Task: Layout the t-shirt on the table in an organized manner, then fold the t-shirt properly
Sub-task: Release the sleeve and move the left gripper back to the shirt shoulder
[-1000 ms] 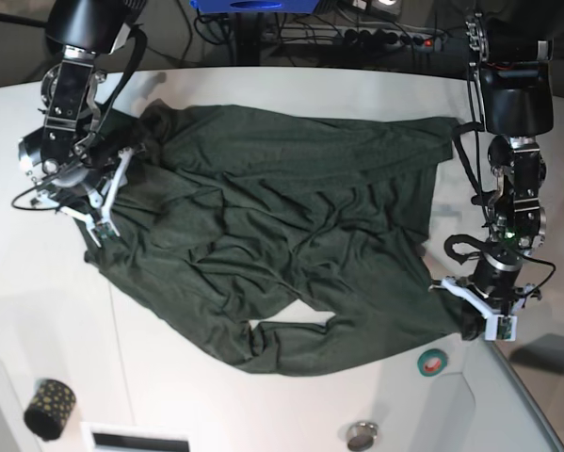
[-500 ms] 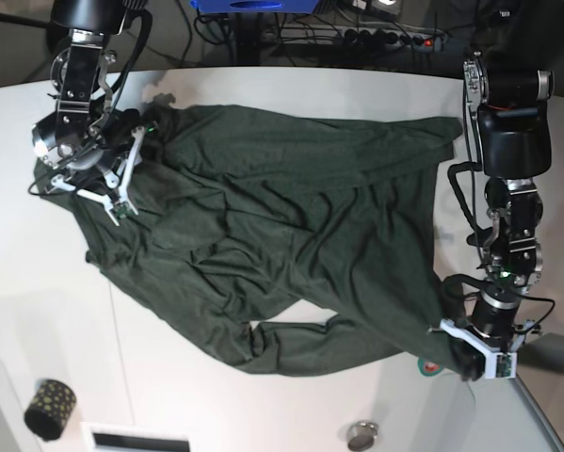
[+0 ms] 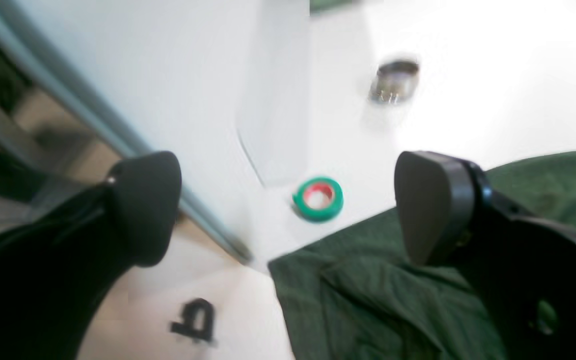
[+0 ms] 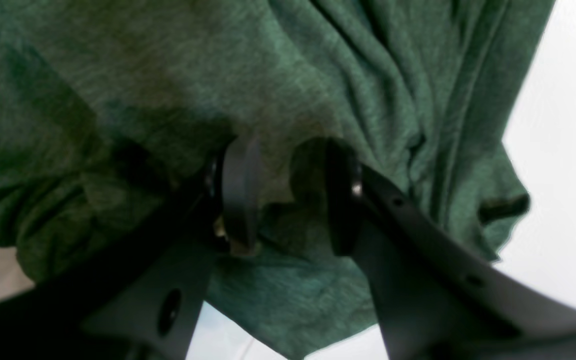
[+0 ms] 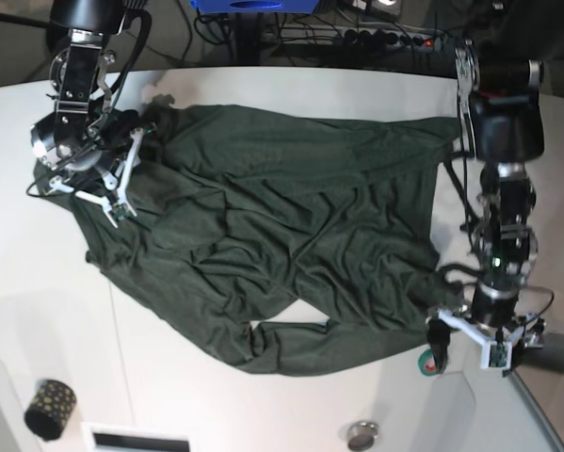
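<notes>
The dark green t-shirt (image 5: 282, 235) lies spread and wrinkled across the white table (image 5: 263, 395). At the far left, my right gripper (image 5: 112, 193) is part open on the t-shirt's fabric (image 4: 318, 75); in the right wrist view the gripper's fingers stand apart over the cloth. My left gripper (image 5: 465, 350) hovers at the near right corner of the shirt, wide open and holding nothing. In the left wrist view this gripper (image 3: 288, 210) straddles the t-shirt's corner (image 3: 368, 290), which rests on the table.
A green tape roll (image 5: 432, 361) (image 3: 318, 198) lies just beside the shirt's near right corner. A round metal piece (image 5: 362, 435) sits near the front edge, and a black dotted roll (image 5: 49, 407) at the front left. The table's curved edge (image 3: 133, 145) runs close to my left gripper.
My left gripper has opened wide and let go of the shirt's near right corner, which now lies on the table. My right gripper stayed about where it was.
</notes>
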You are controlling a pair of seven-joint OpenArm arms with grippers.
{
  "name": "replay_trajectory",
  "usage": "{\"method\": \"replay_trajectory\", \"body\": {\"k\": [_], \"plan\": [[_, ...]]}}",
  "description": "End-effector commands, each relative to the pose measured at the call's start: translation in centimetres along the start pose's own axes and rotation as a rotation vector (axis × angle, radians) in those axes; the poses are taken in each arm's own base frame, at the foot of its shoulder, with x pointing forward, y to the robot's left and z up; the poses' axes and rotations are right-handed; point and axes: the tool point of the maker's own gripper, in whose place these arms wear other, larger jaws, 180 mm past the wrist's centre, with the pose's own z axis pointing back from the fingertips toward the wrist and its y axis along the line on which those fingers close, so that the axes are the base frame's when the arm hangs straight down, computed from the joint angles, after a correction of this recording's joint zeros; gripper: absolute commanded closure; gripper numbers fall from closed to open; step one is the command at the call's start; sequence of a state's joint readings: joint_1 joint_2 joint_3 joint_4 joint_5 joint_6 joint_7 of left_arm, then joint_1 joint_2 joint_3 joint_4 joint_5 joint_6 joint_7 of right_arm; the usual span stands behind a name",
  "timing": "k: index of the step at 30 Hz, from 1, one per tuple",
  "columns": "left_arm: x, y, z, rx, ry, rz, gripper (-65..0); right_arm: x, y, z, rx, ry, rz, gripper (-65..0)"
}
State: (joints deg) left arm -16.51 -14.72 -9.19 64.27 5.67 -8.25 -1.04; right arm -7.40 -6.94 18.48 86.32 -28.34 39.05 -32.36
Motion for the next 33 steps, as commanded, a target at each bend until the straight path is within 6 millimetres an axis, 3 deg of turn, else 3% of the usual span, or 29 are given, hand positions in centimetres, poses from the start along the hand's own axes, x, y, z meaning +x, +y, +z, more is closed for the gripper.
{"method": "replay_trajectory", "body": {"k": [1,4,8,10,13,18,20,24,29,33], "plan": [[-0.2,-0.8,1.3,-0.02,-0.008,-0.021,-65.0,1.5,-1.1,0.9,-0.035,-0.055,0.001,-20.9],[-4.9,-5.6,5.5,-0.118,0.107,-0.028,-65.0,3.4,-1.8,2.6,-0.057,-0.158,-0.027,-20.9],[-10.2,-8.3,9.9,-0.167,0.211,0.067,-65.0,3.9,-2.4,3.0,-0.079,-0.192,-0.055,-20.9],[-10.7,-8.5,11.1,-0.165,0.222,0.179,-65.0,3.7,-2.6,2.6,-0.09,-0.188,-0.087,-20.9],[-11.5,-8.9,12.2,-0.188,0.245,0.27,-65.0,5.1,-2.8,1.9,-0.072,-0.237,-0.117,-20.9],[-12.7,-9.5,13.5,-0.23,0.281,0.234,-65.0,6.7,-3.3,-0.6,-0.026,-0.225,-0.127,-20.7],[-13.4,-9.6,14.2,-0.232,0.301,0.232,-65.0,7.2,-4.3,-1.0,-0.032,-0.224,-0.115,-20.0],[-15.2,-10.6,16.4,-0.257,0.355,0.225,-65.0,9.1,-5.5,-1.6,-0.029,-0.237,-0.12,-8.9],[-17.0,-10.6,18.3,-0.271,0.402,0.141,-65.0,9.2,-7.2,-4.2,0.014,-0.185,-0.13,-8.6],[-19.2,-10.3,19.8,-0.273,0.464,0.104,-65.0,8.2,-8.7,-6.3,0.038,-0.153,-0.168,-8.4]]}}
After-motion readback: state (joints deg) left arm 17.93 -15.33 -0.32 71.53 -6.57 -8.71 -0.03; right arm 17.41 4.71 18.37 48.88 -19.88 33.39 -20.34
